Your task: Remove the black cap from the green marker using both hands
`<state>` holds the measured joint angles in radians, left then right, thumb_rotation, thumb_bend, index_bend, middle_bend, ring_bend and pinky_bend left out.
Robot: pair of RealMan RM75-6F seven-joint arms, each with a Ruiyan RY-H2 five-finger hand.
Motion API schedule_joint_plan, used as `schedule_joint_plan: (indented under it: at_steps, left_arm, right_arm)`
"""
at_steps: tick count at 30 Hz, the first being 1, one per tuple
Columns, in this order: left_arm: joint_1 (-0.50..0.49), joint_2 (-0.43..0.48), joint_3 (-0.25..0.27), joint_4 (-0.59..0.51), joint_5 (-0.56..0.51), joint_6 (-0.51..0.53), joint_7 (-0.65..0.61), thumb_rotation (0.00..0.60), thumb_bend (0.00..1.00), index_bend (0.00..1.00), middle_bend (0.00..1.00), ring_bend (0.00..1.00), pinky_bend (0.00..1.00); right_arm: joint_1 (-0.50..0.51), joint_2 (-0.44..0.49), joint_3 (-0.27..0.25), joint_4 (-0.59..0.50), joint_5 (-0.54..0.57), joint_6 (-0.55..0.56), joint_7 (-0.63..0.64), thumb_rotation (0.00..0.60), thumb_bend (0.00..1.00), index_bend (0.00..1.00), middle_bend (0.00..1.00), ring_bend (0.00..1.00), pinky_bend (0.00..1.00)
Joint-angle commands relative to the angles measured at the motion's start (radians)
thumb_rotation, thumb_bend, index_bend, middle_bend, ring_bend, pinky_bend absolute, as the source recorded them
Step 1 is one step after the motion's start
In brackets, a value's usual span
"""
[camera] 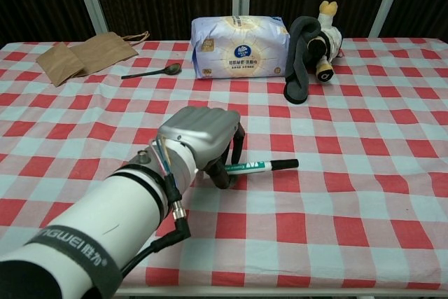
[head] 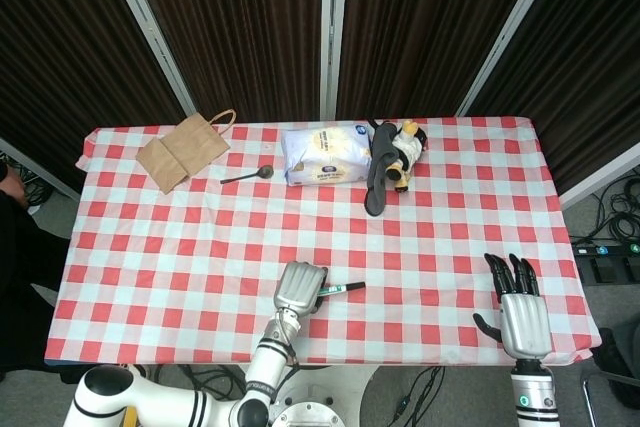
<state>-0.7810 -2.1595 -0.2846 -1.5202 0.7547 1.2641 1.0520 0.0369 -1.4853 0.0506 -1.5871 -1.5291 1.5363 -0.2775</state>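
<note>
A: The fingers [camera: 225, 162] of the silver left hand [camera: 199, 141] are curled down and closed around the rear end of the slim white marker with a green label [camera: 245, 167]. The marker is pinched there, and its far end seems a little raised from the red-and-white checked tablecloth [camera: 364, 173], but I cannot say this for sure.

B: Which way does the marker lie from those fingers?

A: In the chest view its long axis goes out from the fingers toward about 3 o'clock, tilted slightly up toward 2 o'clock. The short black cap [camera: 285, 164] is at that free end, with nothing touching it.

B: And the other hand?

A: The silver-and-black right hand [head: 518, 309] hovers near the front right corner of the table, at about 3 to 4 o'clock from the cap in the head view. Its fingers are apart and straight, and it holds nothing. It is well apart from the marker.

B: So which hand is nearer to the cap?

A: The left one, but it is busy with the barrel. I judge that the right hand must travel toward 9 o'clock to meet the cap, then pull along the marker's axis.
</note>
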Motion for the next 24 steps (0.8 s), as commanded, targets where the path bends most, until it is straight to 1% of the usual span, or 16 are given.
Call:
schedule_joint_plan:
  at_steps: [1, 4, 7, 9, 13, 17, 20, 24]
  left_arm:
    - [-0.010, 0.017, -0.022, -0.012, 0.020, -0.017, -0.031, 0.600, 0.41, 0.57, 0.59, 0.52, 0.55]
    - [-0.028, 0.033, -0.045, 0.004, 0.048, -0.049, -0.067, 0.600, 0.41, 0.57, 0.59, 0.52, 0.56]
    - [-0.052, 0.060, -0.073, 0.031, 0.072, -0.110, -0.122, 0.600, 0.41, 0.58, 0.59, 0.52, 0.56]
    - [-0.075, 0.100, -0.078, 0.055, 0.110, -0.182, -0.175, 0.600, 0.41, 0.58, 0.59, 0.52, 0.56]
    - [-0.098, 0.160, -0.082, 0.094, 0.163, -0.287, -0.288, 0.600, 0.41, 0.58, 0.59, 0.52, 0.56]
    - [-0.102, 0.199, -0.077, 0.116, 0.183, -0.317, -0.352, 0.600, 0.41, 0.58, 0.59, 0.52, 0.56]
    - [-0.105, 0.223, -0.072, 0.121, 0.191, -0.326, -0.386, 0.600, 0.41, 0.58, 0.59, 0.52, 0.56]
    - [-0.117, 0.248, -0.066, 0.110, 0.196, -0.327, -0.403, 0.600, 0.41, 0.58, 0.59, 0.52, 0.56]
  right_arm:
    - [0.006, 0.005, 0.002, -0.012, -0.006, -0.002, -0.011, 0.600, 0.02, 0.08, 0.13, 0.00, 0.00]
    - [0.016, 0.013, 0.007, -0.034, -0.013, -0.009, -0.033, 0.600, 0.02, 0.09, 0.13, 0.00, 0.00]
    - [0.036, 0.016, 0.019, -0.054, -0.015, -0.027, -0.064, 0.600, 0.02, 0.12, 0.14, 0.00, 0.00]
    - [0.063, 0.012, 0.035, -0.058, -0.009, -0.057, -0.080, 0.600, 0.02, 0.14, 0.14, 0.00, 0.00]
    - [0.126, -0.006, 0.073, -0.048, 0.012, -0.130, -0.102, 0.600, 0.03, 0.20, 0.17, 0.00, 0.00]
    - [0.197, -0.033, 0.117, -0.028, 0.042, -0.205, -0.124, 0.600, 0.03, 0.26, 0.20, 0.00, 0.00]
    - [0.255, -0.060, 0.146, -0.002, 0.064, -0.264, -0.133, 0.600, 0.05, 0.31, 0.24, 0.01, 0.01]
    - [0.331, -0.111, 0.170, 0.045, 0.085, -0.333, -0.150, 0.600, 0.06, 0.37, 0.29, 0.04, 0.04]
